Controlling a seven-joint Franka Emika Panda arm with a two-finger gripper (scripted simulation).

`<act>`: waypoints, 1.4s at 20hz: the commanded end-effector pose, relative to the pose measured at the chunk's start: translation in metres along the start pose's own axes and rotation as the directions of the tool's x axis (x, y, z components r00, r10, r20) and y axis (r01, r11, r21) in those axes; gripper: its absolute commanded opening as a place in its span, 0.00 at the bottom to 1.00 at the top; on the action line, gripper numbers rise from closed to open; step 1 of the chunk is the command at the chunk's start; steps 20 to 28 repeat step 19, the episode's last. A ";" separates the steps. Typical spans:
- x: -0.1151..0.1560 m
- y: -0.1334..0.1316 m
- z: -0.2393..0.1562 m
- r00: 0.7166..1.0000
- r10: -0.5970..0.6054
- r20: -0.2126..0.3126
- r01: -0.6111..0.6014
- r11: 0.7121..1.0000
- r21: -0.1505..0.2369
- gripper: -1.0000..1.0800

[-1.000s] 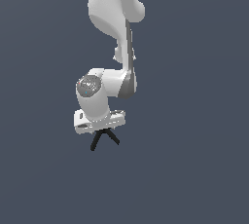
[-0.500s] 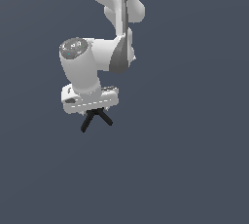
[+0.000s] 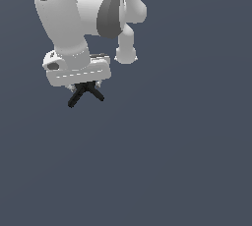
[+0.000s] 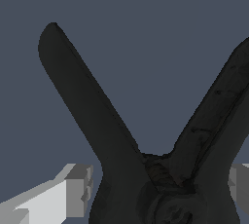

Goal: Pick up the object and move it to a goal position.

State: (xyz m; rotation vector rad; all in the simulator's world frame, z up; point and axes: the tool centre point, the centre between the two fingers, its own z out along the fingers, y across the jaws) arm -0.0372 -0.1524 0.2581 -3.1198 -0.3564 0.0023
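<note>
The black spring clamp (image 3: 84, 93) hangs below my gripper (image 3: 84, 85) as an inverted V, its two legs splayed downward. The gripper is shut on the clamp's top and holds it in the air, at the exterior view's upper left. In the wrist view the clamp (image 4: 146, 140) fills the frame, its two black legs spreading away from the camera, with a pale fingertip (image 4: 73, 189) on one side and the edge of the other fingertip (image 4: 239, 181) on the other side. The clamp's red tip is hidden.
The white arm (image 3: 98, 14) reaches in from the top of the exterior view. The background is plain dark grey-blue (image 3: 172, 161), with no other object or surface edge in sight.
The arm has carried the clamp upward and toward the exterior view's left, and now looks larger and closer to the camera. The gripper has stayed shut on the clamp.
</note>
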 end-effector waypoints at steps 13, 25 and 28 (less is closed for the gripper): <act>-0.055 0.021 -0.105 1.000 0.000 -0.002 0.000 1.000 -0.001 0.00; -0.059 0.023 -0.114 1.000 0.000 -0.001 0.000 1.000 -0.001 0.00; -0.059 0.023 -0.114 1.000 0.000 -0.001 0.000 1.000 -0.001 0.00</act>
